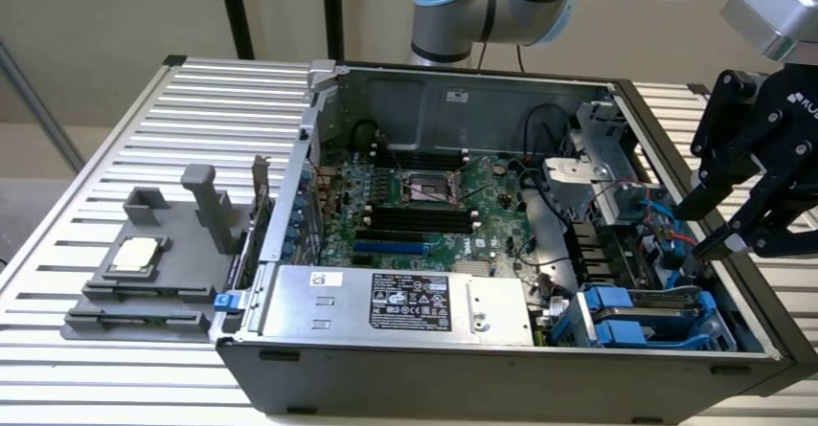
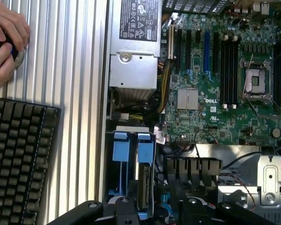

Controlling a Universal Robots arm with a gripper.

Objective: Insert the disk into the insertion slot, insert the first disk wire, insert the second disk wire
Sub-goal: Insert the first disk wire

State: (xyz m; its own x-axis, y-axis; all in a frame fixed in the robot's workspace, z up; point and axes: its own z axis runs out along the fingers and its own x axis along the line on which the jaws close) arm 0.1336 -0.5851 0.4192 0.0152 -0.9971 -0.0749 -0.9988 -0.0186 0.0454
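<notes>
Slatted table (image 1: 115,148); insertion slot (image 1: 646,328) lies lengthwise in line with power supply (image 1: 383,302).

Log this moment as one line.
gripper: open, empty | position: above computer case, near insertion slot | person's hand: on table beside keyboard

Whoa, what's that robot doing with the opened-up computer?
A robot arm is working over an open computer case. Its pincer is open and empty, hovering above the corner of the case near the drive cage with the blue clips. A person's hand is on the table, near a black keyboard.
</notes>
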